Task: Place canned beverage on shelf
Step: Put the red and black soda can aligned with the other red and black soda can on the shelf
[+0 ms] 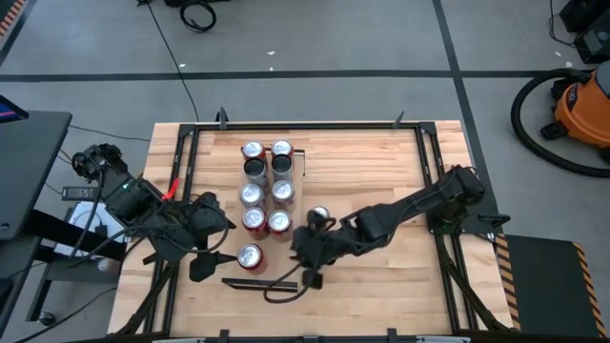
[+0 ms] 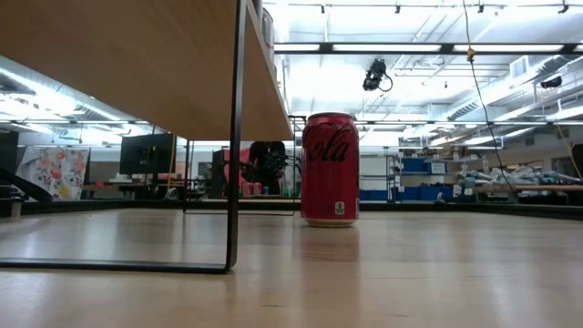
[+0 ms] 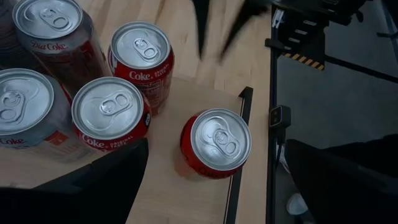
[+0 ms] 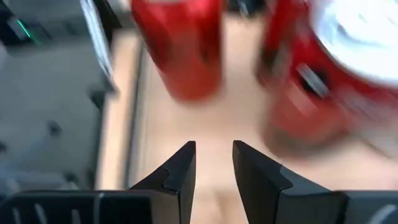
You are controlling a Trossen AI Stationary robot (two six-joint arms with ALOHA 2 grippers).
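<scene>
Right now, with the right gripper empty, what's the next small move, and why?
Probably widen the right gripper first. Its fingers stand only narrowly apart and hold nothing, which looks too tight to fit around the loose can standing on the table beside the shelf. The left gripper waits open near the shelf's end.

Orange-and-black shop vacuum (image 1: 583, 107) with black hose on grey floor, well beyond the planked wooden surface (image 1: 381, 162). Black cable loop (image 1: 198, 15) also beyond the surface.
</scene>
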